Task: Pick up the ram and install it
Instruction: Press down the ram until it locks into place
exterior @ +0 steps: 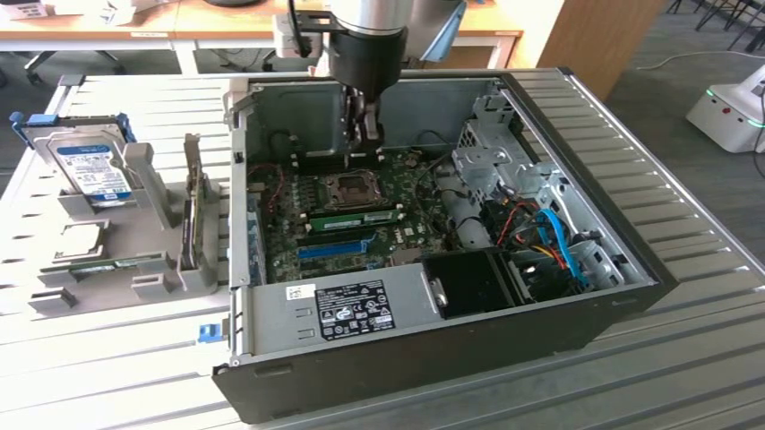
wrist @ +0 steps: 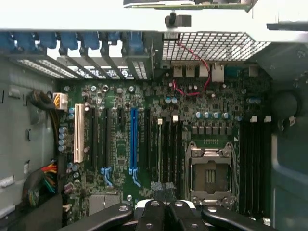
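Inside the open computer case [exterior: 574, 269], my hand [exterior: 362, 121] hangs above the motherboard [wrist: 144, 144], fingers together, seemingly empty; I judge it must align with the slots.

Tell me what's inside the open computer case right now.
Inside the case: the green motherboard with its CPU socket, a blue slot, a ram stick lying seated, cables and the gripper. The board's upper edge sits partly hidden behind the arm.
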`<state>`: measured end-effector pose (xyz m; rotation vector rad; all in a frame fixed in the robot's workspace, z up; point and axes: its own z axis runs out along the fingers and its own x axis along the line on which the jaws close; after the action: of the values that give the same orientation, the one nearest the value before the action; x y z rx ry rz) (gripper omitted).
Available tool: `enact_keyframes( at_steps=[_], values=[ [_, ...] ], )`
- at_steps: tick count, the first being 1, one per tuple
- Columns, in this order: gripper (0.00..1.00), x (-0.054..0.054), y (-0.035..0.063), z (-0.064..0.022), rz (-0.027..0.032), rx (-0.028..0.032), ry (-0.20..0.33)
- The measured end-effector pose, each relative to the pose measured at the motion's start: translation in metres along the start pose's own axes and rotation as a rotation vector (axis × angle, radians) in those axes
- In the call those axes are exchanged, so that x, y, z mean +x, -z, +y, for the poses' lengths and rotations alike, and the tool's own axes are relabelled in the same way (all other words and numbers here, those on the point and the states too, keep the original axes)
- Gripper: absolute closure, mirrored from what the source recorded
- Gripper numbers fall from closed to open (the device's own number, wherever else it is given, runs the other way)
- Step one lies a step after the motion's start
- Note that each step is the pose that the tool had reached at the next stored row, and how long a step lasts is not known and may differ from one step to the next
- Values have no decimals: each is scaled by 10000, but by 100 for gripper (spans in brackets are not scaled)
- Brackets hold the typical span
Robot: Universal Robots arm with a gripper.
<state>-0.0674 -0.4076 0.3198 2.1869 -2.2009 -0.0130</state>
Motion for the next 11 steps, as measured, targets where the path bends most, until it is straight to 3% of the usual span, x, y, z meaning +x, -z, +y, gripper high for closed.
enact_keyframes(
  at_steps=[11],
  values=[
    [89,4,5,-145,2,-26,46]
  ],
)
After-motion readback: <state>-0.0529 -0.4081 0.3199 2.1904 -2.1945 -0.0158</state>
